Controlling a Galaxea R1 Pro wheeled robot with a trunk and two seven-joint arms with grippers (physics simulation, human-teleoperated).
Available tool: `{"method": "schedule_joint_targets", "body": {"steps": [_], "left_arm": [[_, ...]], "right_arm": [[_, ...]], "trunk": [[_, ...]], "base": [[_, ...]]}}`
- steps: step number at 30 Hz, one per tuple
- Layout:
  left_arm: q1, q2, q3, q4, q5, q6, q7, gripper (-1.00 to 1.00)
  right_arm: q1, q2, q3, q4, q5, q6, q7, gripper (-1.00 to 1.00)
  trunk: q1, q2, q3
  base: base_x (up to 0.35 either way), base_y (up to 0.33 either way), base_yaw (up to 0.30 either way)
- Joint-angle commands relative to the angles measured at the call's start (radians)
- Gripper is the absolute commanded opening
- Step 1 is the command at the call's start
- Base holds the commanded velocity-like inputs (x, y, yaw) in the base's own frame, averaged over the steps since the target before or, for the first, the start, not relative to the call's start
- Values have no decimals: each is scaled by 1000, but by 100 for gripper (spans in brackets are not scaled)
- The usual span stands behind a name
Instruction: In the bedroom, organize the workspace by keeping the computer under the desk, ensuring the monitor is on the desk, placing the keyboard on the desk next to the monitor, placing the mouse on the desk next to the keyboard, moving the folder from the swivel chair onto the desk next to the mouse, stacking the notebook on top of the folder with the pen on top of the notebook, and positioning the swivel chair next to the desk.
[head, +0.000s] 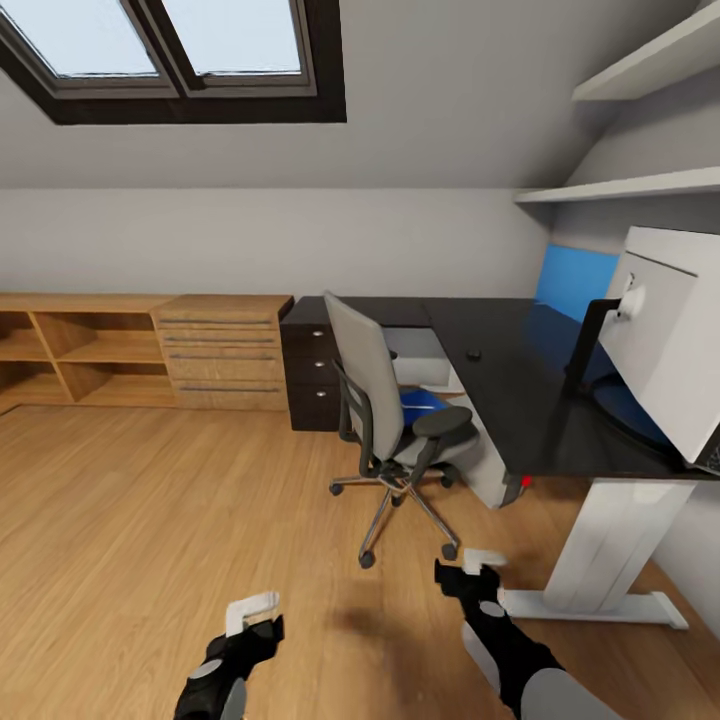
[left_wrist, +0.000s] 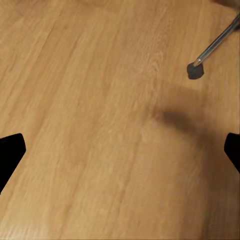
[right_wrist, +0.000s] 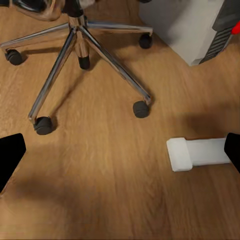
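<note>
Right now it looks like the approach to the swivel chair (head: 392, 420), folder pickup to follow. Chair stands just beside the desk (head: 520, 385), seat turned toward it, tall back facing away. The blue folder (head: 420, 403) lies flat on the seat. Left gripper (head: 250, 618) and right gripper (head: 478, 570) hang low, jaws spread, both empty. Next: close in, reach over the armrest.

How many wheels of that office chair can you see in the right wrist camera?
4 casters on the swivel chair: one at the frame edge, one at the lower left, one beside the grey box, one nearest the white desk foot.
</note>
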Motion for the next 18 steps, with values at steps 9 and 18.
{"method": "schedule_joint_targets", "body": {"steps": [9, 18], "left_arm": [[-175, -9, -2, -121, 64, 94, -1, 100], [-176, 6, -4, -277, 73, 236, -7, 100]], "right_arm": [[-208, 1, 5, 94, -90, 59, -2, 100], [-217, 4, 12, 102, -88, 62, 2, 100]], "trunk": [[34, -64, -29], [69, -127, -58]], "base": [[0, 0, 0], [0, 0, 0]]}}
